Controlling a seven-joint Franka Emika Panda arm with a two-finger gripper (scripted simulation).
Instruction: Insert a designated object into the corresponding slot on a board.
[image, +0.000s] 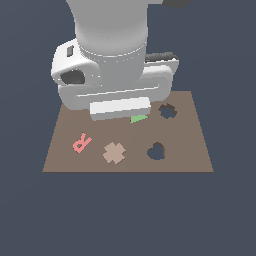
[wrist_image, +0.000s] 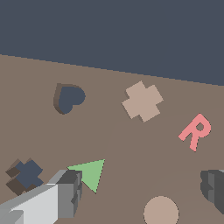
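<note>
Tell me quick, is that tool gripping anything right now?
Tool: open, holding nothing; its fingers straddle bare board between the green triangle and tan disc.

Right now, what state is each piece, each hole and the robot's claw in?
Tan cross: flat on the board, not inserted.
Cross slot: empty.
Heart cutout: empty.
Pink R: lying flat.
Green triangle: flat, beside one finger.
Tan disc: lying flat.
Gripper: open, holding nothing.
</note>
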